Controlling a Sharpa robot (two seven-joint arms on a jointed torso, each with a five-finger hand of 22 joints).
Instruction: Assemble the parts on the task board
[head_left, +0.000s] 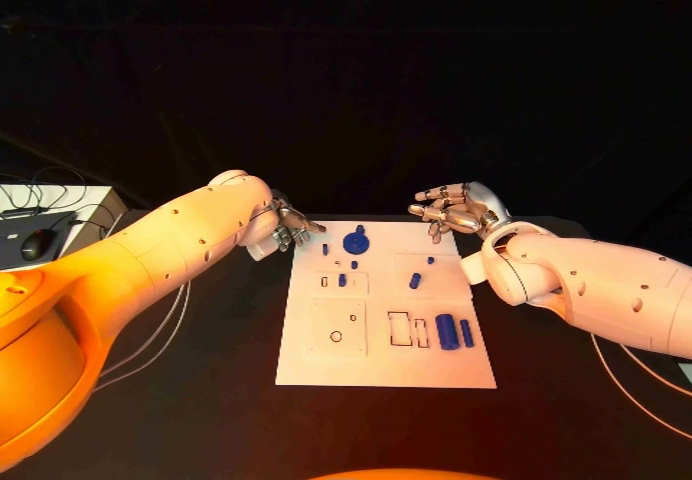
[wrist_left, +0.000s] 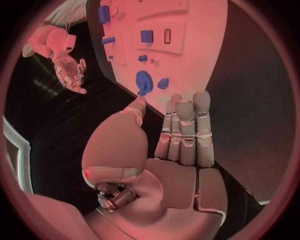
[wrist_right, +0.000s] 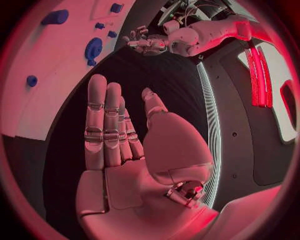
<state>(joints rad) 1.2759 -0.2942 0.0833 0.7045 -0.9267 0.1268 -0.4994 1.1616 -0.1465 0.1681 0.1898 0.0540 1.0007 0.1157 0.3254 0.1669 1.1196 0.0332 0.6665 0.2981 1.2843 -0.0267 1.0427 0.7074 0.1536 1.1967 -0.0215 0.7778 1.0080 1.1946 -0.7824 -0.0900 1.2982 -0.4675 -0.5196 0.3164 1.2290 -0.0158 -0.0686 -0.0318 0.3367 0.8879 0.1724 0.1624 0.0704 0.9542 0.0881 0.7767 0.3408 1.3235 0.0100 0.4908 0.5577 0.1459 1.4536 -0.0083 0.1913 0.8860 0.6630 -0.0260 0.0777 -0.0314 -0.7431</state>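
The white task board (head_left: 387, 345) lies in the middle of the black table. On it are blue parts: a round piece with a stem (head_left: 356, 241) near the far edge, a small peg (head_left: 436, 233), a short block (head_left: 415, 280) and two cylinders (head_left: 447, 331) at the right. My left hand (head_left: 289, 228) hovers at the board's far left corner, fingers straight, holding nothing; in the left wrist view this hand (wrist_left: 181, 130) is close to the round piece (wrist_left: 144, 81). My right hand (head_left: 454, 210) hovers past the far right corner, fingers apart and empty, as the right wrist view of that hand (wrist_right: 119, 130) confirms.
A pale box with a computer mouse (head_left: 43, 238) sits at the table's left edge. Thin cables (head_left: 159, 330) trail along the table under the left arm, and another cable (head_left: 635, 400) runs under the right arm. Several outlined slots (head_left: 336, 337) mark the board.
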